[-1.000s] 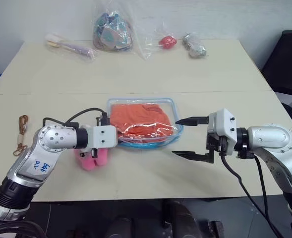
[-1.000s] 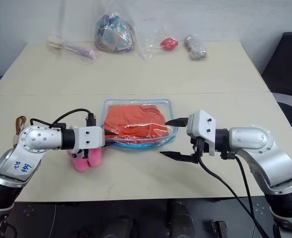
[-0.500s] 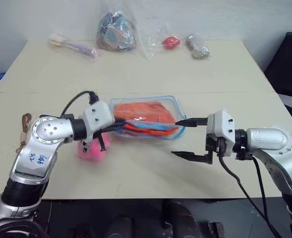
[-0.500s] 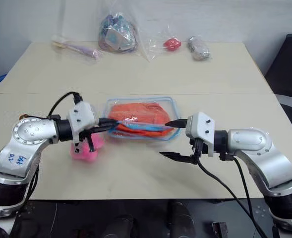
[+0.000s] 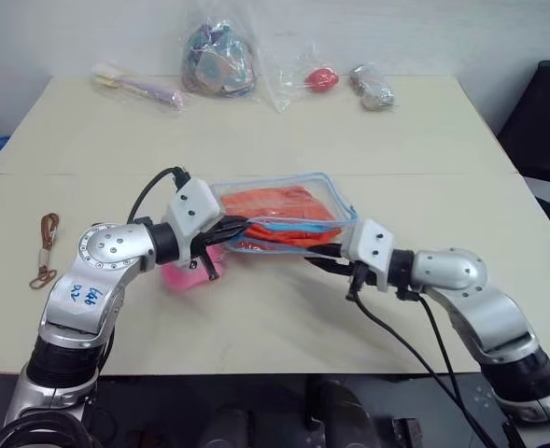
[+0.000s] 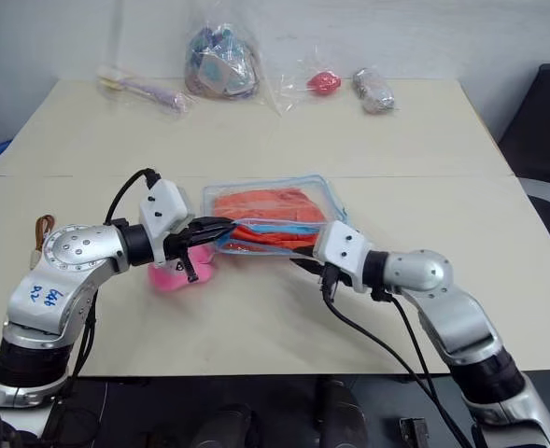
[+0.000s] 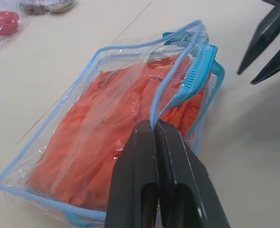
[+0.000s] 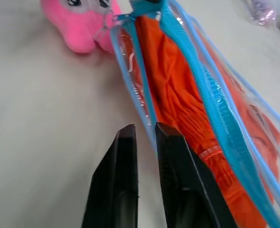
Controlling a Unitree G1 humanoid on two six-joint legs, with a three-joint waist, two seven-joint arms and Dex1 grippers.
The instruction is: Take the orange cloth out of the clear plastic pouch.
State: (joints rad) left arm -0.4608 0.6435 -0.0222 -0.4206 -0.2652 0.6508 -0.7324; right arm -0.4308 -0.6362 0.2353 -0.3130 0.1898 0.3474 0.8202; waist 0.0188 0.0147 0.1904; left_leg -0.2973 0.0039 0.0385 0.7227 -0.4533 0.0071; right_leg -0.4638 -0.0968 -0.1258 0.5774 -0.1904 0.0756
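Note:
The clear plastic pouch with light blue trim is tilted up off the table, and the orange cloth lies folded inside it. My left gripper is shut on the pouch's upper trimmed edge at its left end and holds it raised. My right gripper is at the pouch's near right corner, its two fingers almost together with a thin slit between them. The lower blue edge runs toward that slit, but I cannot tell if it is pinched. In the left wrist view, those fingertips stand just off the pouch.
A pink plush toy lies under my left gripper. Crinkly clear bags of small items line the table's far edge, one holding a red item. A brown cord lies at the left. A black chair stands at the right.
My right gripper has closed from wide open and moved left and down to the pouch's near right corner. My left gripper has rolled and lifted the pouch's edge, tilting the pouch.

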